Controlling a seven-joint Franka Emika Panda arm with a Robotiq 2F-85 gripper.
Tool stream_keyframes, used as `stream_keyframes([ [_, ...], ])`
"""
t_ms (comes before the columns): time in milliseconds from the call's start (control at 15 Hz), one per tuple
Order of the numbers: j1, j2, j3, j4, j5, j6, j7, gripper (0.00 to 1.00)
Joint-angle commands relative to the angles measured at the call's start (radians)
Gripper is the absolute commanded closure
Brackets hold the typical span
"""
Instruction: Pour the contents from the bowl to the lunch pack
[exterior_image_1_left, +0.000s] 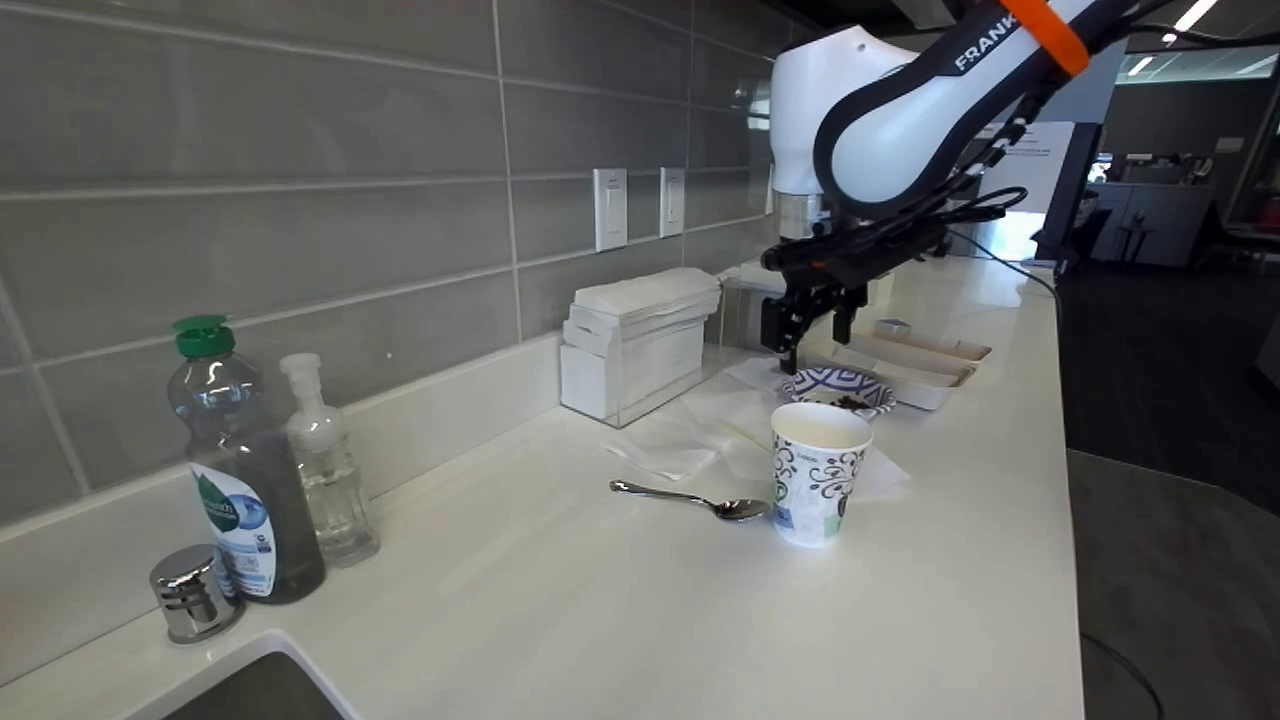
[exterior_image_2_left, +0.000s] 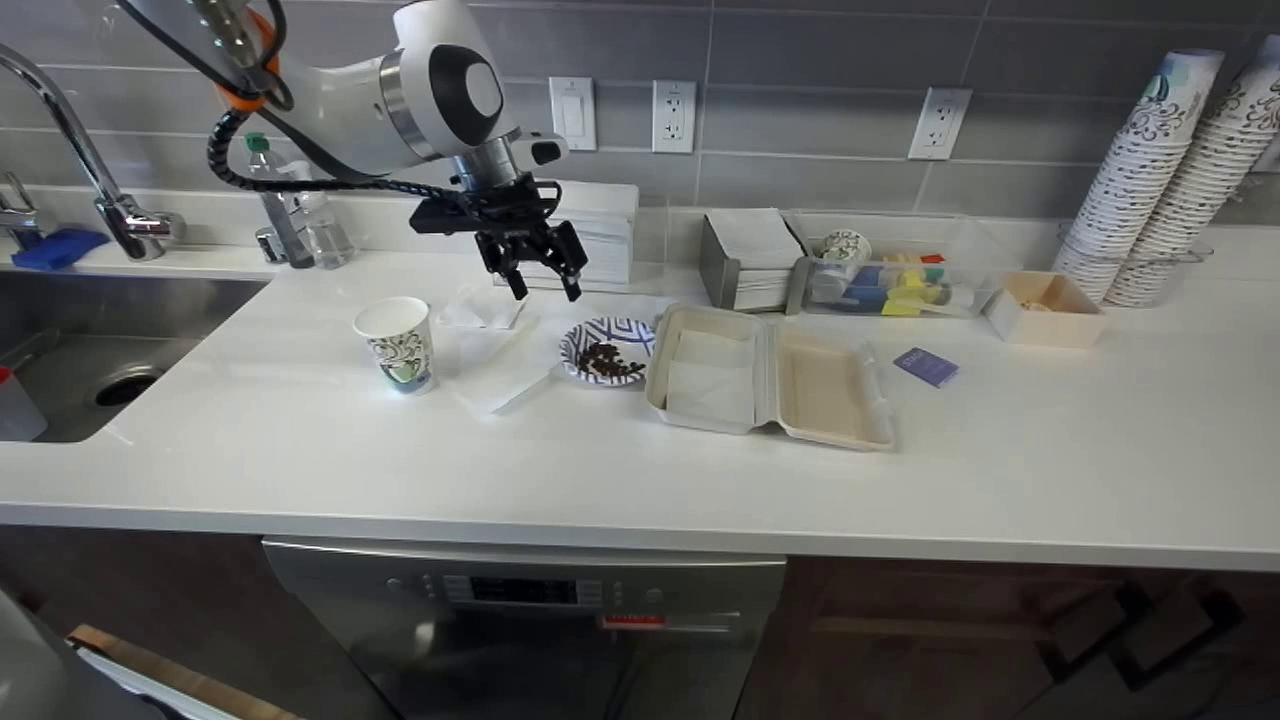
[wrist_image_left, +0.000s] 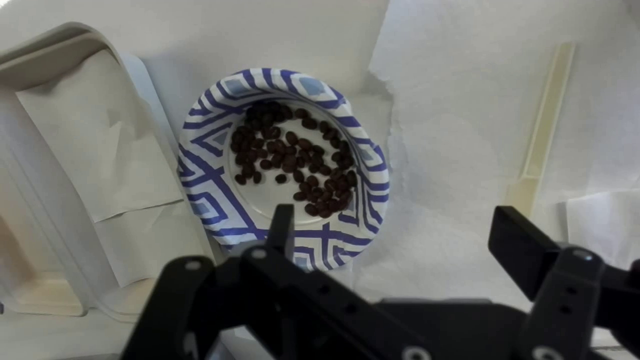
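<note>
The bowl (exterior_image_2_left: 630, 335), white with blue patterning, stands upright on the counter; it also shows in an exterior view (exterior_image_1_left: 835, 381) and the wrist view (wrist_image_left: 212, 200). Small dark beans (wrist_image_left: 320, 160) lie in it. The lunch pack (exterior_image_2_left: 825, 385) is an open two-part clamshell beside the bowl, with paper in the half nearer the bowl; it also shows in the wrist view (wrist_image_left: 45, 220). My gripper (exterior_image_2_left: 546, 292) is open and empty, above and behind the bowl toward the wall. In the wrist view one finger of the gripper (wrist_image_left: 392, 217) overlaps the bowl's near rim.
A patterned paper cup (exterior_image_2_left: 397, 345) and a spoon (exterior_image_1_left: 700, 500) stand and lie near the bowl. Napkins and a pale plastic utensil (wrist_image_left: 545, 115) lie beside it. A napkin holder (exterior_image_1_left: 645, 345) stands at the wall behind. A purple card (exterior_image_2_left: 926, 366) lies beyond the pack.
</note>
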Motion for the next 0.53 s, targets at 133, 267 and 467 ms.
stream_keyframes([
  [133, 0.033, 0.062, -0.052, 0.047, -0.008, -0.004, 0.011, 0.0],
  [267, 0.037, 0.089, -0.066, 0.065, -0.008, 0.003, 0.012, 0.0],
  [467, 0.045, 0.134, -0.085, 0.097, -0.006, -0.003, 0.016, 0.0],
])
